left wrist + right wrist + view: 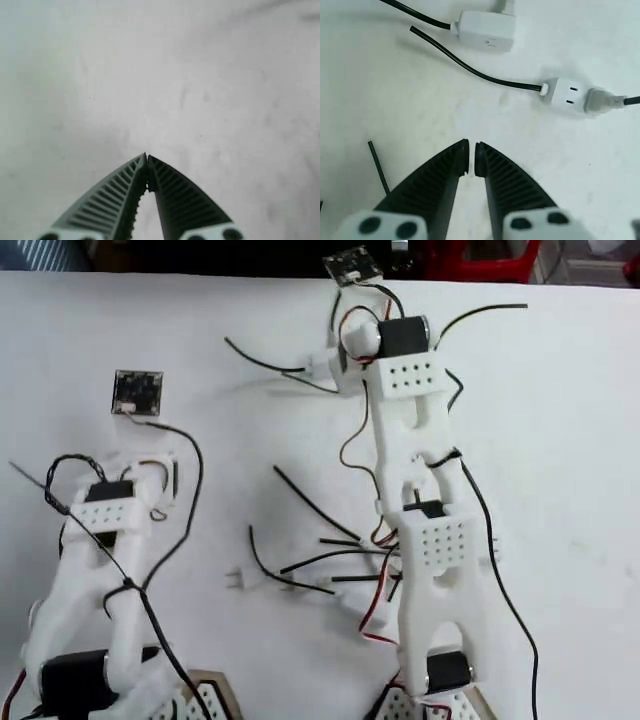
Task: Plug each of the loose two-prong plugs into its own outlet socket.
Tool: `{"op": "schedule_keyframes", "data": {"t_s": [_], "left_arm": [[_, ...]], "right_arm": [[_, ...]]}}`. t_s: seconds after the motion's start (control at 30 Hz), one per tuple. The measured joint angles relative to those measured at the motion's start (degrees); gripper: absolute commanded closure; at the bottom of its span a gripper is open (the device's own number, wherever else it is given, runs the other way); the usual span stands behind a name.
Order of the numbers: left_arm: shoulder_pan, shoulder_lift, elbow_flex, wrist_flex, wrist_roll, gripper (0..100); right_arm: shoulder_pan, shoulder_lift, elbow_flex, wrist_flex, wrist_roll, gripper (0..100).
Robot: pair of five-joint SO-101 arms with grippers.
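Just beyond the right claw [471,150], closed to a sliver and empty, a small white plastic outlet socket [565,95] lies on the white surface [395,100]. Well apart from that socket lies a loose small white plastic two-prong plug [237,580]. It is likely light and rigid, and best pinched across its body. Open surface lies between socket and claw. The left claw [147,160] is closed, empty.

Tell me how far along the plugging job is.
Done: a grey plug looks seated in one outlet socket. In hand: nothing; left pincer and right pincer are shut, empty. Remaining: a loose plug lies on the table.
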State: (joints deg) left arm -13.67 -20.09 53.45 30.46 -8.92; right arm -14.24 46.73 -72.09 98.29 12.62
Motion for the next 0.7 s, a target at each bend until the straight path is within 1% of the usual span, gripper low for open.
{"op": "schedule_keyframes", "data": {"t_s": [0.1,0.2,0.3,0.53,0.6,0.7], "left_arm": [[0.0,0.0,0.0,-0.53,0.0,97],[0.0,0.0,0.0,-0.53,0.0,97],[0.0,0.0,0.0,-0.53,0.0,97],[0.0,0.0,0.0,-0.53,0.0,97],[0.0,0.0,0.0,-0.53,0.0,97],[0.0,0.0,0.18,-0.53,0.0,97]], "right_arm": [[0.35,-0.09,0.53,0.18,0.35,98.1],[0.44,-2.02,6.42,0.18,0.35,98.1],[0.26,-8.26,16.79,0.18,1.58,98.1],[0.26,-26.9,45.19,0.0,11.16,98.0],[0.0,-30.51,52.48,-0.18,12.66,95.2],[-2.29,-33.93,61.8,-0.44,13.54,86.7]]}}
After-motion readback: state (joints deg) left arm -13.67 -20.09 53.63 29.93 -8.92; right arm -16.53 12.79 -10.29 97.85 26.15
